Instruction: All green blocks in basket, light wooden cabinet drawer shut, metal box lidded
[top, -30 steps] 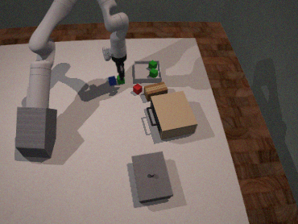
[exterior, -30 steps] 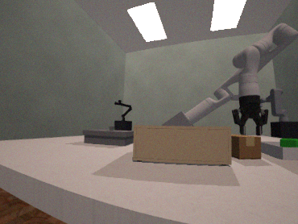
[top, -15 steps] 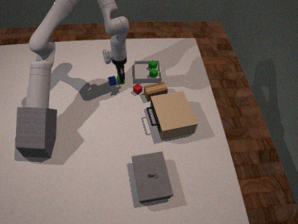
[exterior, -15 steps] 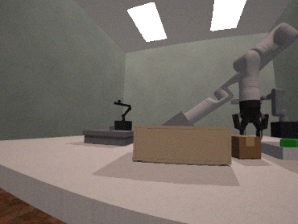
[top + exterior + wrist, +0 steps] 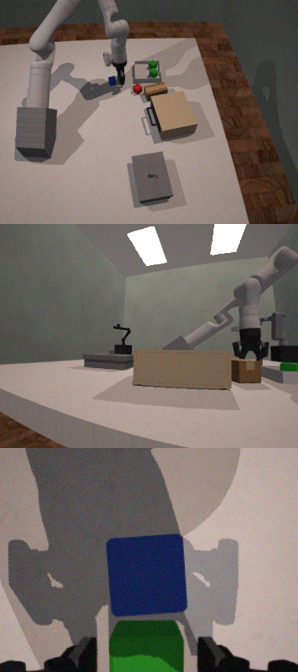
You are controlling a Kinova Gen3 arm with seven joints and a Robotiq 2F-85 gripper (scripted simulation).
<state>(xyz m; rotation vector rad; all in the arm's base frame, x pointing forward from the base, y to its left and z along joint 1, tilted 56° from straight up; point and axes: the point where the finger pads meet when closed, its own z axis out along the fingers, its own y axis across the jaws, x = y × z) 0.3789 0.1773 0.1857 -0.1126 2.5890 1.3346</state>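
Note:
My gripper is open, its fingers on either side of a green block, with gaps on both sides in the wrist view. A blue block sits close beside it. The grey basket holds two green blocks; one is at the back, the other nearer the front. The light wooden cabinet has its drawer looking shut, with a black handle. The metal box has its lid on.
A red block lies between the gripper and a brown box, which stands between the basket and the cabinet. The grey block-shaped arm base is at the left. The table's right edge runs beyond the cabinet.

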